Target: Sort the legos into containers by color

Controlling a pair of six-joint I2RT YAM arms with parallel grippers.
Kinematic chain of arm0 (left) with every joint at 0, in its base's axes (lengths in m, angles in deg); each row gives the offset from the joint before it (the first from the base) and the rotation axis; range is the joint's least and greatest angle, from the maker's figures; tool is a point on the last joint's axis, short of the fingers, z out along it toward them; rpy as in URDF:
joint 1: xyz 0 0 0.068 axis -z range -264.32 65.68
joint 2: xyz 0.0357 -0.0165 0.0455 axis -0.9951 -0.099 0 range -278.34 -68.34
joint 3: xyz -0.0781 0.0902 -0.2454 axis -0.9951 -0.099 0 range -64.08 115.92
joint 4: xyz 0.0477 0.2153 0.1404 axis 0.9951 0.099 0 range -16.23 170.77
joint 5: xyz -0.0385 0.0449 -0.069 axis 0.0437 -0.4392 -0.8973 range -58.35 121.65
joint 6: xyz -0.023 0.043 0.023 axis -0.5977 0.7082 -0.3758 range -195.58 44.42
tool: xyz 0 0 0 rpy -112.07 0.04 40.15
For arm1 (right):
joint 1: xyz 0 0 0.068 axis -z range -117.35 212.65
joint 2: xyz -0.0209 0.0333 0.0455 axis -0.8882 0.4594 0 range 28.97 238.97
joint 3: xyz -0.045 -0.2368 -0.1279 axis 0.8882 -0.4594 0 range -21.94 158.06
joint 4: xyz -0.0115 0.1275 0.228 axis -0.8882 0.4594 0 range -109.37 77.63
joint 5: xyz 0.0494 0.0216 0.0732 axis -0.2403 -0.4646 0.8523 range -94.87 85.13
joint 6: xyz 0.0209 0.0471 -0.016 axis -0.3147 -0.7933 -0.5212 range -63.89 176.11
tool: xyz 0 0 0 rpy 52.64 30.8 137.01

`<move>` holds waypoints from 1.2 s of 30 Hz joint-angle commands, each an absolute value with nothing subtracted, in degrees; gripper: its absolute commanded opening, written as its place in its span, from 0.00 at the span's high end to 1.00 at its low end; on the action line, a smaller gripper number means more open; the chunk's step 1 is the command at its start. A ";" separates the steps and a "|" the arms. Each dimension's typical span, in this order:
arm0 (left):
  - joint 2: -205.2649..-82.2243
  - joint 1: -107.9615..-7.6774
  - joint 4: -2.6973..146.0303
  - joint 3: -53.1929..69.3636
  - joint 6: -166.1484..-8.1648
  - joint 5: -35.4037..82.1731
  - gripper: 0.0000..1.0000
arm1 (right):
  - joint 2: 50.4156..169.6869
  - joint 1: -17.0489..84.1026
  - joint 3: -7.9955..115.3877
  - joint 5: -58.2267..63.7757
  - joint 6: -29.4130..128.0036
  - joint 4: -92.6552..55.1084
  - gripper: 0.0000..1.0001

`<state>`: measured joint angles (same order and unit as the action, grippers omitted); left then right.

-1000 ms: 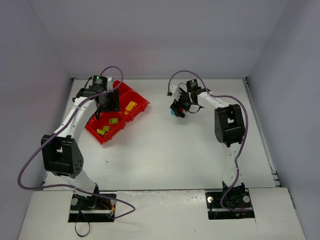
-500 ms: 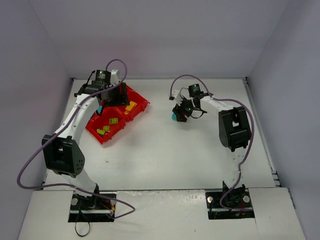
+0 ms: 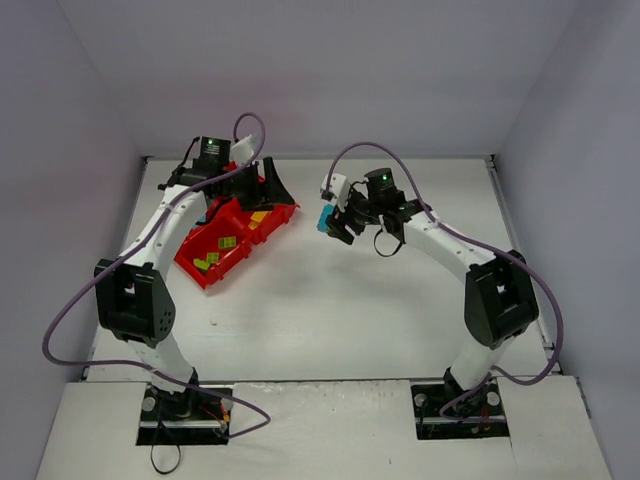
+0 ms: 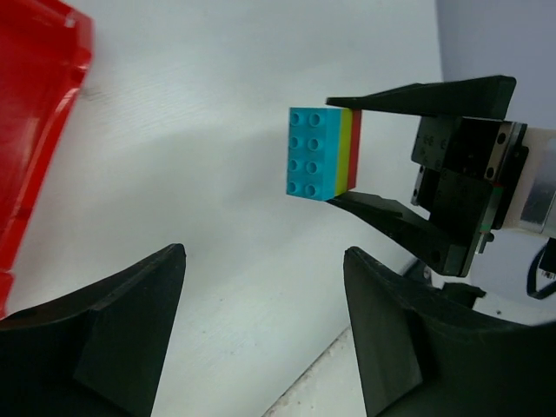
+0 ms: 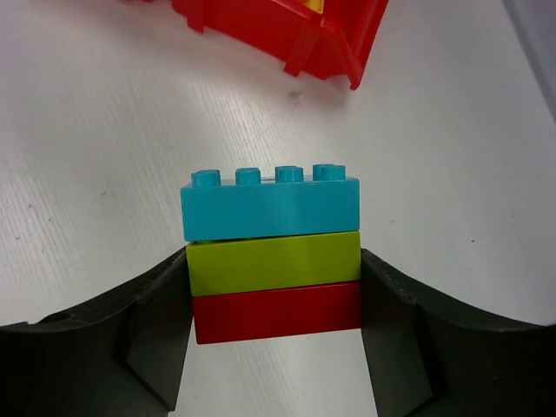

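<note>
The lego stack (image 5: 274,261) has three bricks: teal, then lime green, then red. My right pincer (image 5: 274,300) is squeezing it by the green and red ends. It holds the stack up over the white worktop (image 3: 330,310), near the red tray (image 4: 39,95). My left pincer (image 4: 265,269) is wide open with nothing in it, and it points right at the teal end. I think the job now is to pull the bricks apart. To do it well, I should slide the left pincer over the teal brick only, not the green one. Then I should squeeze it flat on both sides and tip it off gently while the right side holds tight, so nothing pops loose and falls. I can read no words or brand names anywhere; the bumps on the teal brick are clear to see but show none.
</note>
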<state>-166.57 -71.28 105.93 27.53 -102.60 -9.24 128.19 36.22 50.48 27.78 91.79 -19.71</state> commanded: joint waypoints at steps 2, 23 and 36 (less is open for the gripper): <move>-165.63 -69.64 98.47 28.99 -105.46 -18.19 0.33 | 123.46 35.85 49.61 29.49 87.76 -28.06 1.00; -172.75 -65.07 96.98 31.80 -109.41 -15.81 0.33 | 119.85 33.91 47.85 32.93 85.64 -30.97 1.00; -175.21 -63.49 91.35 32.16 -113.81 -23.19 0.57 | 119.41 33.83 47.23 32.57 85.90 -30.97 0.99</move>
